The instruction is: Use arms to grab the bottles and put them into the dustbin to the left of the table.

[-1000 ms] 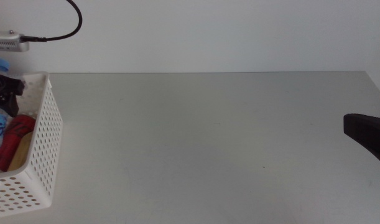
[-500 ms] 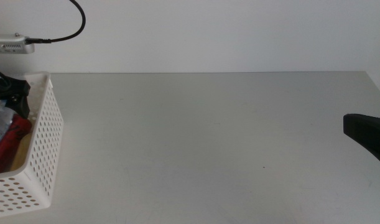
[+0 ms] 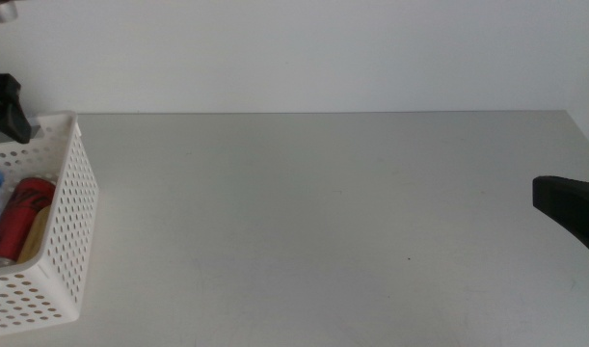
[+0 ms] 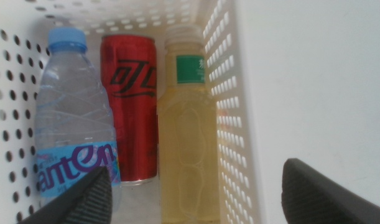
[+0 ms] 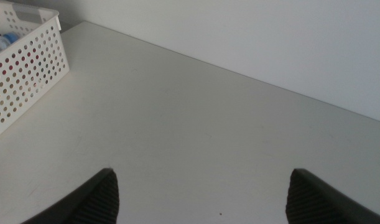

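Left gripper [image 4: 196, 186] risen off dustbin [image 3: 74, 222]; inside: one water bottle [image 4: 74, 124], one can [image 4: 132, 112], one yellow bottle [image 4: 188, 143].

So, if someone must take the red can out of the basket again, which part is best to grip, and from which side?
Probably from above, at its exposed base end. The red can lies flat in the dustbin, wedged between the water bottle and the yellow bottle, so its sides leave little room for fingers. The left gripper hangs open over it.
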